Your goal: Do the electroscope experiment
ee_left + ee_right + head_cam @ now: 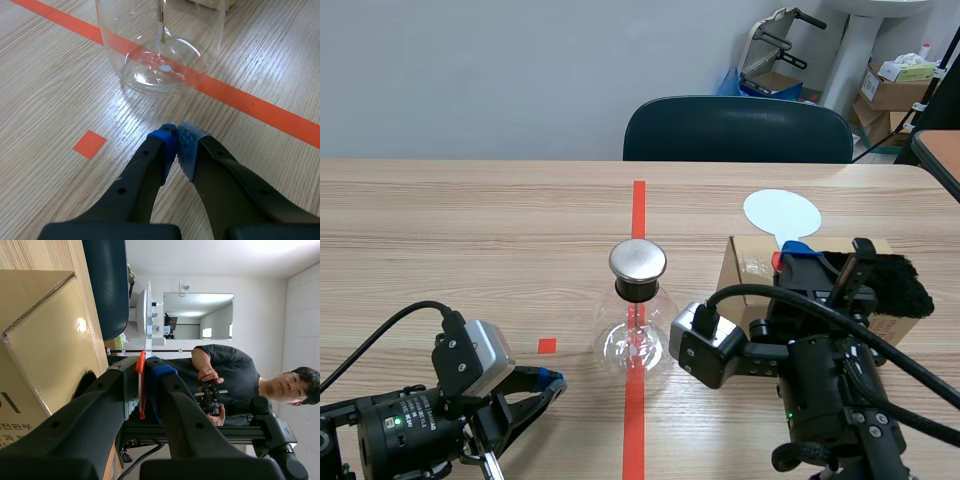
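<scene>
Nearest, the left fingers (161,150) sit closed on nothing, the glass electroscope (638,325) at their 2 o'clock on the counter (470,220). Right fingers (162,382) pinch a white paddle (781,213) by its orange handle. A cardboard box (750,265) and black fur (900,285) crowd the electroscope's 3 o'clock.

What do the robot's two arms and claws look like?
Both arms are black and bulky. The left claw and right claw each have two thick black fingers with tip pads, blue where they show. A silver-grey camera box sits on the left wrist, a similar one on the right. Black cables trail off both; each arm shows a small green light.
</scene>
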Available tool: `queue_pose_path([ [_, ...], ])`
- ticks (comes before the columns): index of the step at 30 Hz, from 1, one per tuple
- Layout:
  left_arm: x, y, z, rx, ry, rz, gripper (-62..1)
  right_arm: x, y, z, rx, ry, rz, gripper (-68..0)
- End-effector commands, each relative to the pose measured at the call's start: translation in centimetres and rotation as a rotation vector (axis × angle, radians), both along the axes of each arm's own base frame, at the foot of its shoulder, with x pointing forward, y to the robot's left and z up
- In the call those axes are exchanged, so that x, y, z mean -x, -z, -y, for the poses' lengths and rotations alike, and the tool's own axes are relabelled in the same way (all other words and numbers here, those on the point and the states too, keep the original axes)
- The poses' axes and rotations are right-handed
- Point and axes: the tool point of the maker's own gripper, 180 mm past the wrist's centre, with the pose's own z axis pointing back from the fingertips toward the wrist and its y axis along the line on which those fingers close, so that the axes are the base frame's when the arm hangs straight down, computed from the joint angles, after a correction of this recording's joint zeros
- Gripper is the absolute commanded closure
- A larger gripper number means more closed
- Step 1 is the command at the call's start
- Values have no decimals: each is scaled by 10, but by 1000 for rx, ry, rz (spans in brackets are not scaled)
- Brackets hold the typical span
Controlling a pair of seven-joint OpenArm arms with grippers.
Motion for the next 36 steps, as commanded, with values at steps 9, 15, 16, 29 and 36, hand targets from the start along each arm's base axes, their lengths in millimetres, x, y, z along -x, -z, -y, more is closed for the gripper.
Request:
queue_pose_path([
  [9,-5,-11,6,33,2,27,-40,-5,-10,5,7,6,36,-4],
  [15,-5,-14,6,46,4,38,-41,-5,-10,5,7,6,36,-4],
  [16,-5,-16,6,56,7,44,-41,-4,-9,5,7,6,34,-4],
  [29,27,-55,-17,269,61,130,-42,20,-13,13,-4,-28,90,-4],
  [36,48,-69,-36,354,63,111,-43,31,-17,12,7,-83,133,-4],
])
